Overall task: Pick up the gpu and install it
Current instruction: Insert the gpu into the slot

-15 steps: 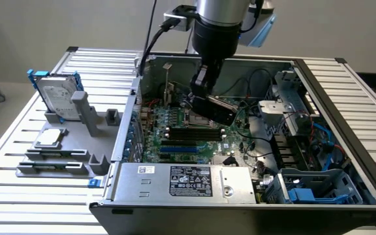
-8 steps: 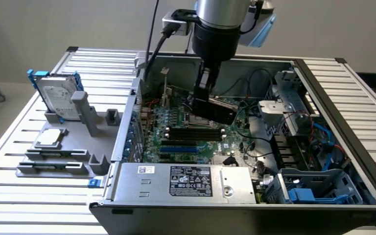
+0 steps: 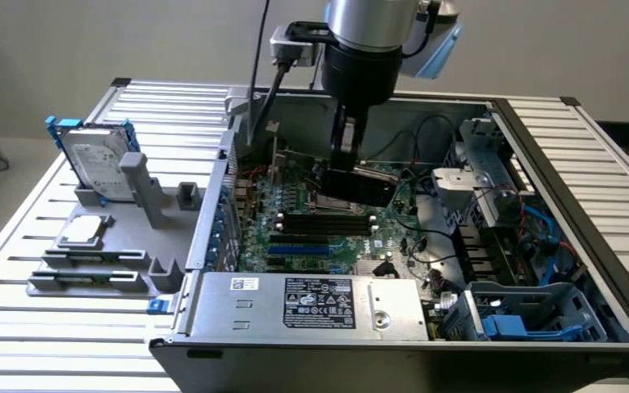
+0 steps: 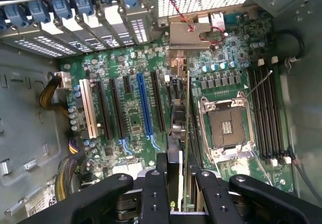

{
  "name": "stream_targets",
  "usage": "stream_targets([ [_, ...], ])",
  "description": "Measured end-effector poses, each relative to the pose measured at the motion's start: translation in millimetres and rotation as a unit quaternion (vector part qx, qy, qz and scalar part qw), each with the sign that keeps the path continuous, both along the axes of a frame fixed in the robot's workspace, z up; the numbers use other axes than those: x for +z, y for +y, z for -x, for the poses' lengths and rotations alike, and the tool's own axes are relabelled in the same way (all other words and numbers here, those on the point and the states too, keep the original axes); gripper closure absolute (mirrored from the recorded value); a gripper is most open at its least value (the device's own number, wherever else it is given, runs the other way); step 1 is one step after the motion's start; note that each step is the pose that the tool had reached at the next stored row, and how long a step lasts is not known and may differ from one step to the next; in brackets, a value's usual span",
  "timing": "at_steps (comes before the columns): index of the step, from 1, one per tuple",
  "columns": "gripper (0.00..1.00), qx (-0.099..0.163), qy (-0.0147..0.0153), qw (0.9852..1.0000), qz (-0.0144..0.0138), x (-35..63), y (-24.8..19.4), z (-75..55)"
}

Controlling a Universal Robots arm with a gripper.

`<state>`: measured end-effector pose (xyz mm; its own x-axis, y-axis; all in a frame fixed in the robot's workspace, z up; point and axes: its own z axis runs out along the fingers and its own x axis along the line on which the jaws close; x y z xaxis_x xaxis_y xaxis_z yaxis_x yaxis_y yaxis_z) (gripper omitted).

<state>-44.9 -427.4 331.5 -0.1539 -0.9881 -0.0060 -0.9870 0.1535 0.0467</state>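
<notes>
1. Wrist view, closest in: my pincer (image 4: 182,196) is pinching the gpu (image 4: 185,133), one finger on each face, with the card standing on edge between them.
2. That's one gpu, and it's off its rest, so I judge the pick-up as done.
3. Just beyond my fingertips, the card runs edge-on over the motherboard (image 4: 131,123), its silver end bracket (image 4: 188,35) pointing at the rear wall of the computer case (image 3: 576,164).
4. Below it I count one blue slot (image 4: 145,103), one white slot (image 4: 89,108) and one CPU socket (image 4: 226,127), with black slots among them. The card sits between the blue slot and the socket, nearer the socket.
5. Has its lower edge met a slot? I can't tell. From the exterior view it looks to hang over the board, so I judge the install as not yet done.
6. Farther out, on the exterior view's left, the table (image 3: 30,327) carries a grey fixture. On it I count one hard drive (image 3: 96,164) with blue rails, one silver chip (image 3: 83,231), and what look like two memory sticks (image 3: 85,256). All of them are well apart from me.
</notes>
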Motion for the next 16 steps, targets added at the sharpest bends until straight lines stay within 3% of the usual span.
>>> stream_targets([
  [10, 0.74, 0.042, 0.0, 0.9991, 0.0, -2.6, -7.6, 0.1],
  [16, 0.74, 0.054, -0.0001, 0.9985, -0.0001, -8.1, -11.2, 3.7],
])
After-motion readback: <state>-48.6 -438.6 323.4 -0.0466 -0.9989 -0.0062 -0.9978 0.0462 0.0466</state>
